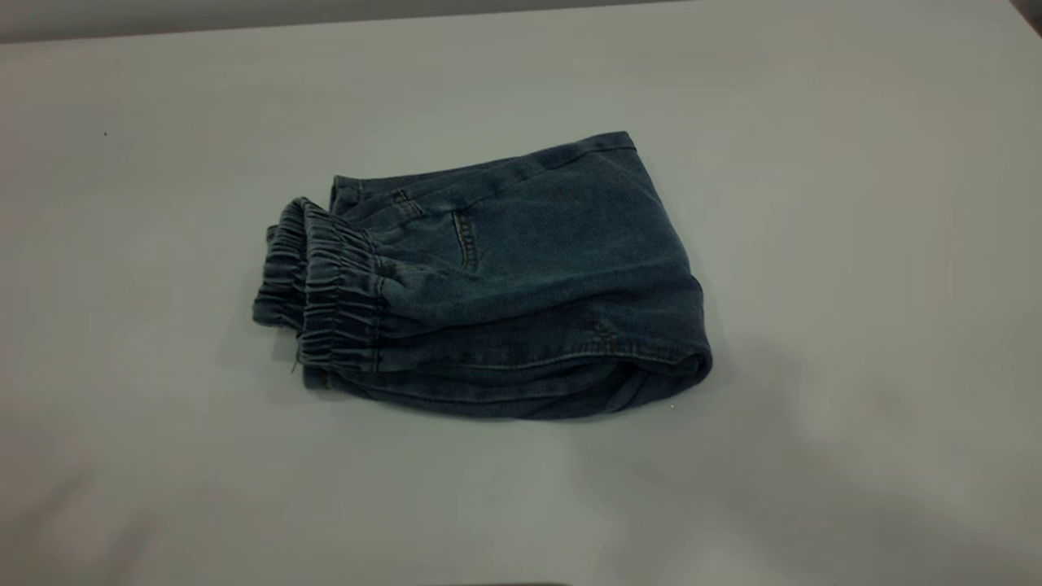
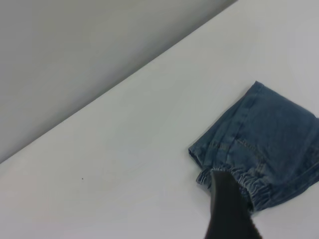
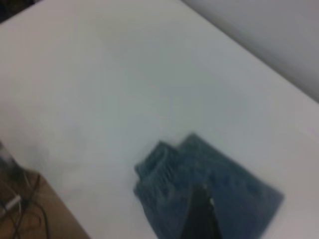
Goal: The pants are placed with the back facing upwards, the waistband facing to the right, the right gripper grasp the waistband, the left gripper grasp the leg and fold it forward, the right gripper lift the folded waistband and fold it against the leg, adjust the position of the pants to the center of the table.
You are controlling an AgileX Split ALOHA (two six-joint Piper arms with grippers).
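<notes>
On the table (image 1: 855,244), folded pants (image 1: 521,268) lie; both grippers' fingers seemingly hover, grip unclear.

We see the pants (image 1: 496,277) lying folded on the table (image 1: 855,203), near its middle. The waistband (image 1: 338,297) sits at the bundle's left end, stacked over a second gathered edge just behind it. The fold runs along the right end. Bare tabletop lies on every side of the bundle.
</notes>
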